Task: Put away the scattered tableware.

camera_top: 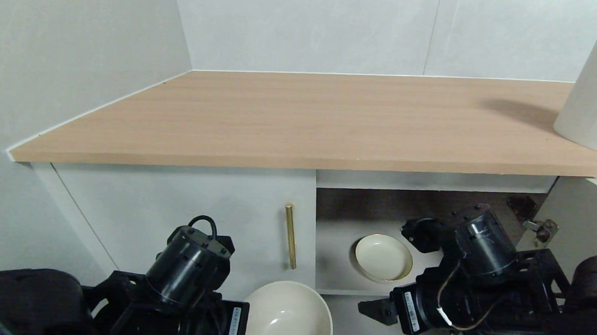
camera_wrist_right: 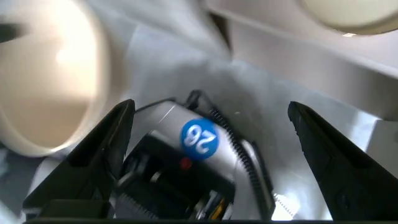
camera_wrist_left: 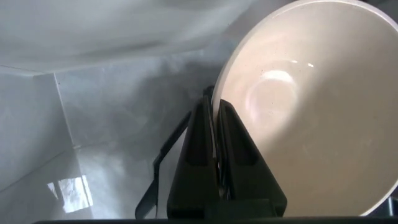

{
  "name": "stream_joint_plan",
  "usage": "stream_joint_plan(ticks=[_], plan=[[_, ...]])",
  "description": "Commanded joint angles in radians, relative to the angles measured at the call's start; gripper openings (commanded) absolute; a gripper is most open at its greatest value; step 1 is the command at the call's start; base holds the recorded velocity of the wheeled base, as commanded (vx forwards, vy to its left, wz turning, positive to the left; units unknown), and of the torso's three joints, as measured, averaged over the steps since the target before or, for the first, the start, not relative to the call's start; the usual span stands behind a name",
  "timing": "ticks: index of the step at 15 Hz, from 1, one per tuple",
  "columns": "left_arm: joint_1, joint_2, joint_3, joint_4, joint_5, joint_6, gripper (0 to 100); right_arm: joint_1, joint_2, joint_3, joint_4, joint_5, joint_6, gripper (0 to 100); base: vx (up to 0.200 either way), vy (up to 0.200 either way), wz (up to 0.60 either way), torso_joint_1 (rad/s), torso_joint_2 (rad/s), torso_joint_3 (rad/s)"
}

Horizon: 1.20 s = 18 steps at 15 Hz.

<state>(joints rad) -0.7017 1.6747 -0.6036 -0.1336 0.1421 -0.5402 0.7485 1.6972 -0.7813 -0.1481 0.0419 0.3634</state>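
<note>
Left gripper [camera_wrist_left: 214, 115] pinches the thin rim of a large cream glazed ceramic bowl [camera_top: 288, 317], held near, low before the white cabinet's closed left door [camera_top: 200, 198]; it looks rigid, slick and breakable, so a firm rim grip suits, while the right gripper [camera_wrist_right: 210, 112] gapes empty.

You had one way in: the open right compartment, with shelf [camera_top: 332, 261] room right of the small dish [camera_top: 383, 257]; the shut left door [camera_top: 174, 202] and its handle [camera_top: 290, 236] barred the rest; your right gripper [camera_wrist_right: 211, 134] hung spread before the opening.
</note>
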Motion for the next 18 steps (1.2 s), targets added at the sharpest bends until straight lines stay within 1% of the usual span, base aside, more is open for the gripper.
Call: stream_joint_plan(ticks=[1,3,5,7,9,11,15,18], plan=[[-0.042,0.048,-0.024,-0.004,0.001,-0.001,0,0.061,-0.048,0.007,0.021,0.007,0.000,100,0.000,0.000,0.00,0.000,0.00,0.000],[-0.068,0.054,-0.030,-0.004,0.002,0.000,0,0.088,-0.022,0.014,0.021,0.007,0.000,100,0.000,0.000,0.00,0.000,0.00,0.000],[-0.090,0.051,-0.031,-0.004,0.028,0.000,0,0.100,0.016,0.017,0.021,0.001,0.000,100,0.000,0.000,0.00,0.000,0.00,0.000],[-0.107,0.043,-0.031,-0.029,0.050,0.000,0,0.101,0.064,0.014,0.016,-0.005,0.002,100,0.000,0.000,0.00,0.000,0.00,0.000],[-0.113,0.031,-0.031,-0.046,0.077,0.000,0,0.101,0.081,0.010,0.013,-0.005,0.003,100,0.000,0.000,0.00,0.000,0.00,0.000],[-0.127,0.028,-0.030,-0.047,0.079,0.000,0,0.100,0.084,0.002,0.010,-0.007,0.006,100,0.000,0.000,0.00,0.000,0.00,0.000],[-0.131,0.023,-0.030,-0.047,0.080,-0.001,0,0.094,0.111,-0.019,-0.007,-0.031,0.017,100,0.000,0.000,0.00,0.000,0.00,0.000],[-0.134,0.025,-0.028,-0.047,0.080,-0.001,0,0.092,0.122,-0.026,-0.024,-0.040,0.049,100,0.000,0.000,0.00,0.000,0.00,0.000]])
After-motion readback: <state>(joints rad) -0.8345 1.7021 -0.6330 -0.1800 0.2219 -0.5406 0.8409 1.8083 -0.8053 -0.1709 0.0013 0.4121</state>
